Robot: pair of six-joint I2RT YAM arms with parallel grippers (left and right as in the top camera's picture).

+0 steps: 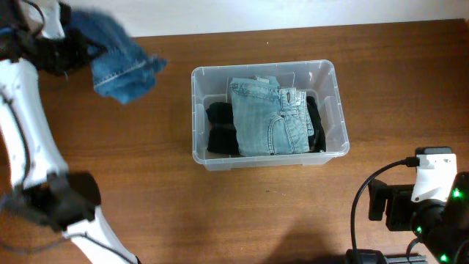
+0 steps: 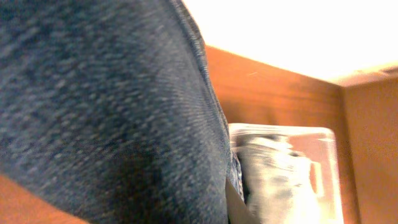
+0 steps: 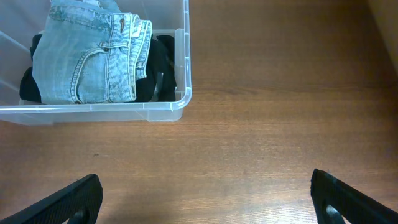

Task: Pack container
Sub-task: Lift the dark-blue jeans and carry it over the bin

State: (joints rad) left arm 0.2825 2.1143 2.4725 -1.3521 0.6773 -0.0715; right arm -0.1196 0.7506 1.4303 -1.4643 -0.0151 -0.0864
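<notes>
The clear plastic container point(image 1: 333, 95) sits mid-table, holding folded light-blue jeans point(image 1: 267, 114) on top of black clothing point(image 1: 220, 128). My left gripper point(image 1: 73, 48) is at the far left, raised above the table, shut on a blue denim garment point(image 1: 121, 62) that hangs to the left of the container. In the left wrist view the denim point(image 2: 106, 112) fills most of the frame and hides the fingers; the container point(image 2: 323, 146) shows blurred beyond it. My right gripper point(image 3: 205, 199) is open and empty over bare wood, near the container's corner point(image 3: 180, 102).
The wooden table point(image 1: 146, 191) extends around the container. The right arm's base and cables point(image 1: 410, 205) sit at the front right. The left arm point(image 1: 29, 147) runs along the left edge. A pale wall borders the table's far edge.
</notes>
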